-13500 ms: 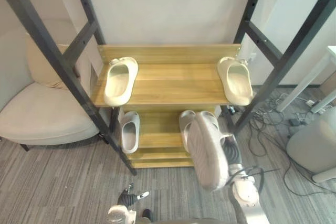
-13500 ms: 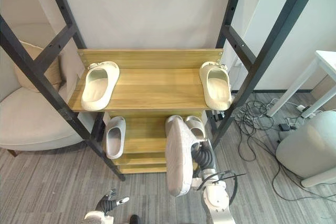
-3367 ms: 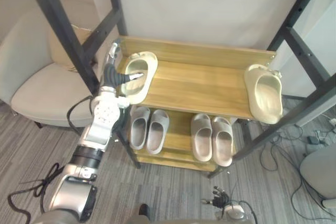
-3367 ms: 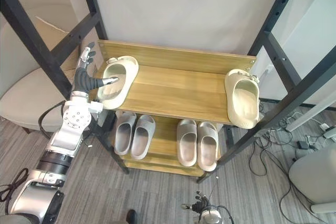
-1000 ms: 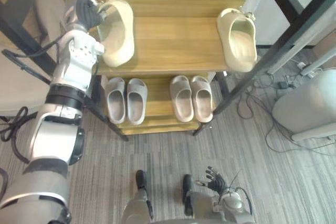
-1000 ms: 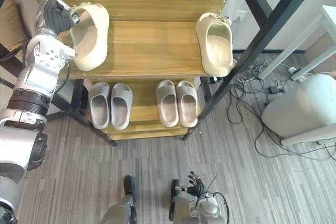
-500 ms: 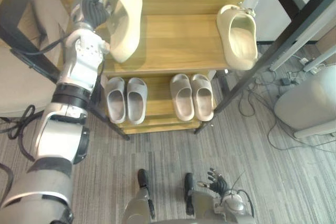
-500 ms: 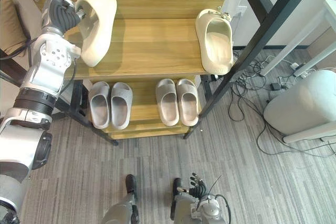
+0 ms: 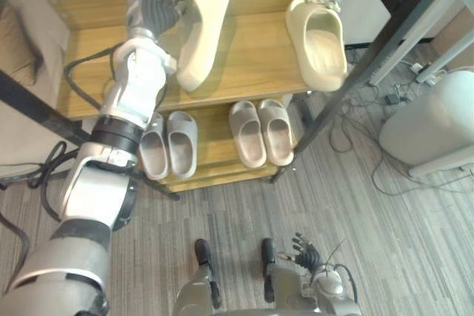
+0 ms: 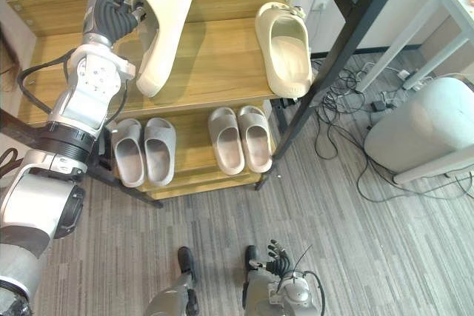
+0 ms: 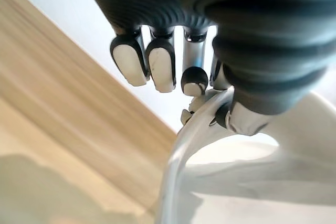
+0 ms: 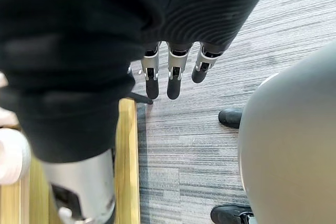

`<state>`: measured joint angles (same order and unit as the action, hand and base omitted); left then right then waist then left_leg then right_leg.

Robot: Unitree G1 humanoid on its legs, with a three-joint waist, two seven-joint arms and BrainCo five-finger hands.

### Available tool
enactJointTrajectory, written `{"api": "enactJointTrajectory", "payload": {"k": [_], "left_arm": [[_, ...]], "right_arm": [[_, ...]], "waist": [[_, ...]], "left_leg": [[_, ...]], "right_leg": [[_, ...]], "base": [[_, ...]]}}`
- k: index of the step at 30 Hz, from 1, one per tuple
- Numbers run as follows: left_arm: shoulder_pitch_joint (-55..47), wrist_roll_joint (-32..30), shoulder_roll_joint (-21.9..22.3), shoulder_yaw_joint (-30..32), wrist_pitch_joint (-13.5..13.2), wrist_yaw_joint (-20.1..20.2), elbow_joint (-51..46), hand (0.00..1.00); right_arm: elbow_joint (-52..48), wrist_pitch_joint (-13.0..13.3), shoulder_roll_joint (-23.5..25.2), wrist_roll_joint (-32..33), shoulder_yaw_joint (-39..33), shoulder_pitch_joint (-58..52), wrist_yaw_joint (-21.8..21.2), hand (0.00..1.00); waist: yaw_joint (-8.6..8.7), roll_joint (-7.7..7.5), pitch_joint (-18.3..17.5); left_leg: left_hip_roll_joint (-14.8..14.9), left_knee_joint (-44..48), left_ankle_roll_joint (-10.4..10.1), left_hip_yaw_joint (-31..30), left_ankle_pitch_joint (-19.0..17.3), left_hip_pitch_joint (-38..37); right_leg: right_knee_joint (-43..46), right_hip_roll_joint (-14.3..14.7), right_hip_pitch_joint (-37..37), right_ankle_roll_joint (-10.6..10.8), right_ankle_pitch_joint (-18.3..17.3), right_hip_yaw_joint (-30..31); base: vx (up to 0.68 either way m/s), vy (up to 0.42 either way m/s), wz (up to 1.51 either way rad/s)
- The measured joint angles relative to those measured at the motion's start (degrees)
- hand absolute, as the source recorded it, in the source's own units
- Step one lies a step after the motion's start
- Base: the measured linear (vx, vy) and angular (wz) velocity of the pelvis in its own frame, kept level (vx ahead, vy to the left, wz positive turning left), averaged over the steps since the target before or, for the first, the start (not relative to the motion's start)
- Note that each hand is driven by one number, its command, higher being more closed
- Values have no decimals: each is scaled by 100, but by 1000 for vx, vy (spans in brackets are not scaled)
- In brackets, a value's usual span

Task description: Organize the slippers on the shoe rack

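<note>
Left eye view: the left hand (image 9: 152, 7) is up at the far left of the shoe rack (image 9: 92, 4), and it has a cream slipper (image 9: 201, 24) in its grasp. The left wrist view confirms it, with fingers (image 11: 157, 69) curled over the slipper's rim and the thumb tucked against the pale strap. The slipper is turned up on its edge above the top shelf (image 9: 255, 64), its toe end far and its heel pointing near. It throws a shadow on the wood. Whether the heel touches the board, I cannot tell.

Over on the right of that shelf, the second cream slipper (image 9: 317, 38) lies flat with its opening up, well apart from the held one.

One level down on the lower shelf (image 9: 211, 149), two grey pairs sit tidy. The left grey pair (image 9: 169, 143) is side by side, and so is the right grey pair (image 9: 259, 131), all with toes far.

The right hand (image 9: 306, 249) hangs low at the near edge over the striped carpet (image 9: 415, 242). Its fingers (image 12: 174, 80) are straight and loose, with nothing in them. A pale rounded bin (image 9: 429, 123) stands on the carpet to the right of the rack.
</note>
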<state>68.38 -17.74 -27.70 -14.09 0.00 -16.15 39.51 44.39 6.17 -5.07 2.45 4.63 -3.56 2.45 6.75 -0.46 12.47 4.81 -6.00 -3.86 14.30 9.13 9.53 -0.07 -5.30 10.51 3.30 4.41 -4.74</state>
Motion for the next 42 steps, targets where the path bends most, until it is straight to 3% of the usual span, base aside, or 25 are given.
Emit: {"api": "enactJointTrajectory", "payload": {"k": [9, 25, 35, 36, 42], "left_arm": [[83, -24, 231, -313, -34, -19, 87, 100], [123, -244, 283, -332, -25, -105, 506, 100], [78, -361, 262, -136, 41, -111, 618, 100], [40, -363, 254, -133, 43, -112, 619, 0], [-15, -475, 254, -133, 43, -112, 619, 0]], "right_arm": [[67, 0, -131, 8, -9, 76, 96, 0], [168, 106, -147, 217, -58, 105, 230, 0], [203, 119, -162, 216, -48, 100, 223, 0], [209, 122, -162, 216, -46, 100, 223, 0], [257, 131, -161, 216, -41, 101, 223, 0]], "waist": [[220, 245, -2], [346, 283, 1], [300, 304, 2], [297, 304, 2], [288, 307, 0]], "left_leg": [[-9, -31, -15, 259, -52, -57], [-66, -32, 5, 209, -64, -61], [-160, -34, 2, 52, -66, -59], [-181, -34, 3, 35, -65, -57], [-194, -34, 37, -51, -41, -56]], "right_leg": [[-125, -3, 43, -43, 108, 276], [-237, -60, 31, -4, 216, 343], [-234, -153, -55, 25, 193, 201], [-234, -163, -62, 30, 189, 189], [-234, -177, -112, 45, 174, 98]], "base": [[-23, 44, -15], [12, 56, -3], [7, 66, 10], [27, 85, 7], [23, 48, 7]]}}
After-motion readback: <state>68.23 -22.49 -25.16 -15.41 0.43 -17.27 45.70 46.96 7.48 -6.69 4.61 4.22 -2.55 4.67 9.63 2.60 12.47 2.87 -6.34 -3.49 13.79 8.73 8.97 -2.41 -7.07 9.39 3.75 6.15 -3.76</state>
